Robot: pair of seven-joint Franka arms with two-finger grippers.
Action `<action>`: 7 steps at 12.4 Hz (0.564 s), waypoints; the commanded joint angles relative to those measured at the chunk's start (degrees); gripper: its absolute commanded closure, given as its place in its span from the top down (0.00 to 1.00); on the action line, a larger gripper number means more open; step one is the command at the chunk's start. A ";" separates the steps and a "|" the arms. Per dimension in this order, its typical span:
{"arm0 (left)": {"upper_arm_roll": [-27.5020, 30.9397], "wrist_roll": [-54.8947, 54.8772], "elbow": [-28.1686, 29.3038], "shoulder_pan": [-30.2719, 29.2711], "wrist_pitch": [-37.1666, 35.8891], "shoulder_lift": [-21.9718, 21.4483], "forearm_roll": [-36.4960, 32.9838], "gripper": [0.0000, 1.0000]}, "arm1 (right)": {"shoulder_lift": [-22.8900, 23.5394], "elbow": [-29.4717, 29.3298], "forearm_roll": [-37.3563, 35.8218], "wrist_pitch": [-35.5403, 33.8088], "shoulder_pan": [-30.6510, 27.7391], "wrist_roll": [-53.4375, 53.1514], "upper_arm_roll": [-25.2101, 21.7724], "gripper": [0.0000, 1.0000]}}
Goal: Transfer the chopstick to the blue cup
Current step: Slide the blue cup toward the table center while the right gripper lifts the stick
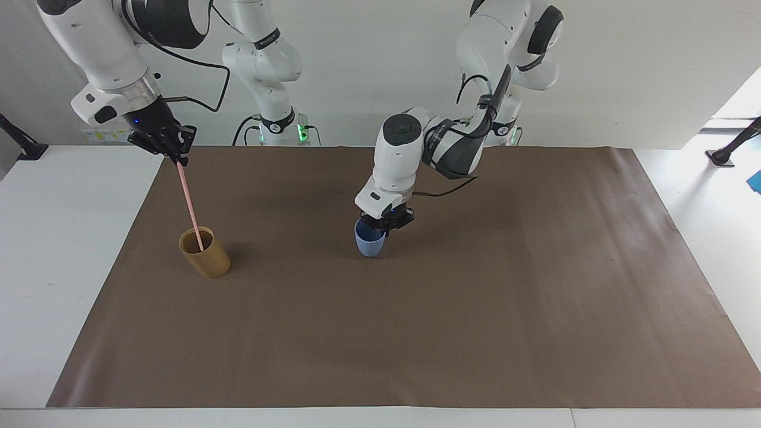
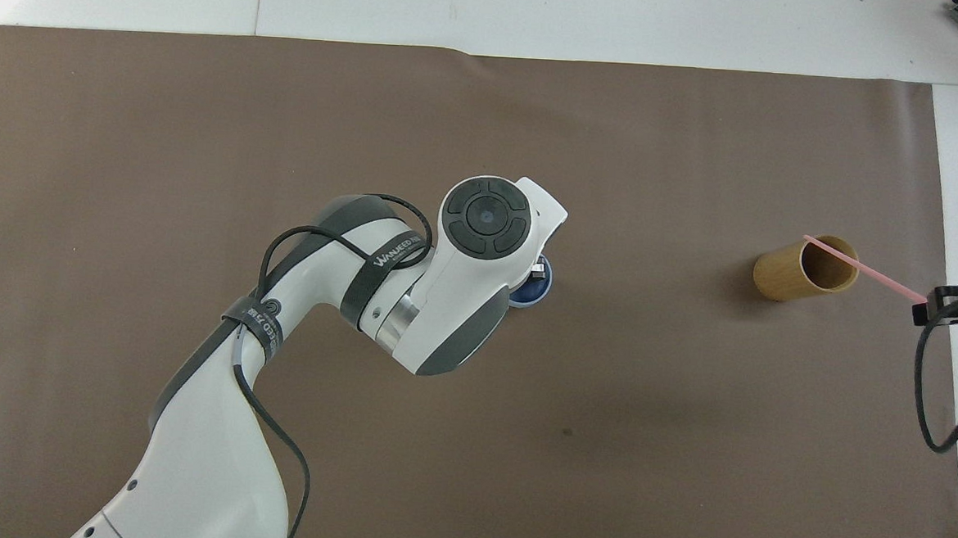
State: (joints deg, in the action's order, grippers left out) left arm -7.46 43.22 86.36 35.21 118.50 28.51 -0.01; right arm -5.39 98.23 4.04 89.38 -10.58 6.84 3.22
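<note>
My right gripper (image 1: 176, 157) is shut on the top end of the pale pink chopstick (image 1: 189, 202), high above the tan cup (image 1: 205, 254). The chopstick hangs slanted, and its lower tip is just above that cup's mouth. In the overhead view the chopstick (image 2: 864, 269) runs from the tan cup's rim (image 2: 807, 268) to my right gripper (image 2: 929, 312). My left gripper (image 1: 385, 228) is shut on the rim of the blue cup (image 1: 368, 245), held upright at mid-table, at or just above the mat. From overhead the left wrist hides most of the blue cup (image 2: 537, 288).
A brown mat (image 1: 416, 333) covers most of the white table. The tan cup stands toward the right arm's end of the mat. The left arm stretches over the middle of the mat.
</note>
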 commanded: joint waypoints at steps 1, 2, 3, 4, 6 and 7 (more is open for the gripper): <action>0.87 2.48 1.07 0.82 2.87 0.24 -0.96 0.14 | 0.56 -2.51 3.33 -3.59 0.56 -7.51 0.82 0.00; 0.87 2.57 1.00 0.82 2.79 0.23 -0.87 0.38 | 0.47 -2.51 5.35 -3.86 1.35 -11.11 1.78 0.00; 0.96 2.57 0.91 0.82 2.53 0.15 -1.05 0.73 | 0.38 -2.34 5.98 -4.04 2.31 -16.19 2.40 0.00; 0.96 2.57 1.00 0.74 2.27 0.06 -1.05 0.90 | 0.38 -2.34 6.16 -4.04 3.80 -20.94 2.93 0.00; 1.04 2.31 1.17 -0.13 0.69 -1.51 -1.05 1.00 | 0.29 -2.25 10.88 -3.96 5.48 -27.46 2.93 0.00; 1.48 1.96 1.09 -0.84 -1.49 -3.70 -1.05 1.00 | 0.29 -2.25 12.12 -3.95 5.92 -30.45 3.37 0.00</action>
State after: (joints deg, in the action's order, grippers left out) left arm -6.86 44.60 86.53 35.06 119.63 28.50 -0.02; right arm -5.38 96.79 13.10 86.40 -4.63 -19.26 6.30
